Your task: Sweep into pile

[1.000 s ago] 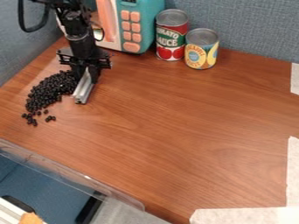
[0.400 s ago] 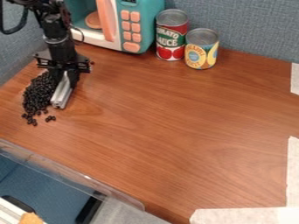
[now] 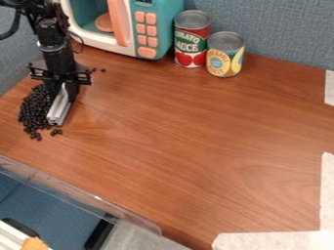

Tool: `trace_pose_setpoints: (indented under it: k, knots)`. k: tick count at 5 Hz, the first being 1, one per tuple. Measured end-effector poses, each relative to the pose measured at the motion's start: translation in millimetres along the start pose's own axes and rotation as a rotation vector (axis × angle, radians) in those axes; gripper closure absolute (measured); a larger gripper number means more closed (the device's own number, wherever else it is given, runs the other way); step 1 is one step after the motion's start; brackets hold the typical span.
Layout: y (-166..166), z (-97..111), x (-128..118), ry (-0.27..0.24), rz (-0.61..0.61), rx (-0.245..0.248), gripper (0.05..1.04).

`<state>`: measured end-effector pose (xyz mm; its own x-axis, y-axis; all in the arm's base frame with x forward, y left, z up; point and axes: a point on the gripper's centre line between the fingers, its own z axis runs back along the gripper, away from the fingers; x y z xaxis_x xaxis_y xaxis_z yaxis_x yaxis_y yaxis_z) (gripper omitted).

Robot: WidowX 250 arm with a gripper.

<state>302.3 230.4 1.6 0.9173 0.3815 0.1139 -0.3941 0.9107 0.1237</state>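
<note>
- Your wood-grained table (image 3: 196, 122) gives the beads a flat, probably smooth bed; judge that they'll roll easily and overshoot if you push fast.
- The blue partition (image 3: 14, 61) rises behind the pile and limits your swing that way.
- The toy microwave (image 3: 164, 22) stands at the back, door closed; keep your arm off that door.
- Your gripper (image 3: 63, 87) is clamped on the metal bar, at the upper left of the table.
- The clear plastic edge (image 3: 78, 189) runs along the front; beads pushed too far could go over it.
- Two cans (image 3: 191, 41) stand beside the microwave, well apart from your sweep.
- The black bead pile (image 3: 34, 107) lies left of the bar, long and loose. Expect light, hard, slippery grains: push low and slowly, don't pinch.
- The metal bar (image 3: 59, 108) looks stiff and fairly light; grip its upper end, as now, with its length flat against the beads.
- Stray beads (image 3: 56, 132) sit just beyond the bar's near end, with a couple (image 3: 102, 70) near the microwave; gather these separately.
</note>
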Motion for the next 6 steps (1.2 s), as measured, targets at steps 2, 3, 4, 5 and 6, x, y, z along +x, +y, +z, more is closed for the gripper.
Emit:
trace_pose_setpoints:
  k: [2, 3, 4, 5, 6]
  knots:
    - [-26, 35, 22, -0.112, -0.103, -0.006, 0.713]
    - [-56, 57, 17, -0.160, -0.184, -0.013, 0.713]
    - [-80, 58, -6, -0.142, -0.273, -0.046, 0.713]
    - [-83, 51, -34, -0.104, -0.363, -0.055, 0.713]
    - [-76, 38, -54, -0.085, -0.428, -0.070, 0.713]
